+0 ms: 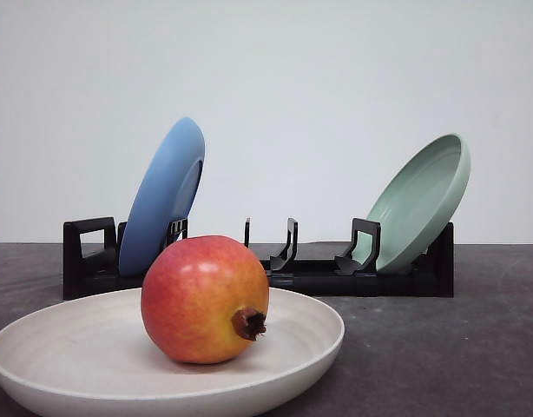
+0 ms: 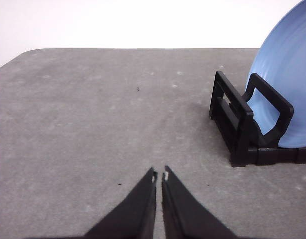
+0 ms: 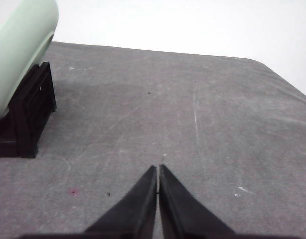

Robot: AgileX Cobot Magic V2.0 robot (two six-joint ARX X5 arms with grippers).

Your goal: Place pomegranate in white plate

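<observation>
Nearest in the front view lies the white plate [image 1: 93,365], a wide shallow round dish of matte cream with faint concentric rings and a low raised rim. The pomegranate [image 1: 204,298] sits inside it, right of the plate's centre: a round, glossy fruit, red on top blending to yellow-orange below, its dark brown dried crown nub pointing toward the near right. The table [image 1: 475,347] is dark grey with a rough, speckled, faintly scratched surface. Farther back stands a black slotted rack [image 1: 336,276] of angular uprights. At its left end leans the blue plate [image 1: 167,195], smooth and matte; at its right end leans the pale green plate [image 1: 423,200], a deeper dish with its hollow facing left. In the wrist views, the left gripper [image 2: 159,175] hangs over bare table with its black tapered fingers pressed nearly together, and the right gripper [image 3: 157,169] likewise has its fingers closed tip to tip, holding nothing.
</observation>
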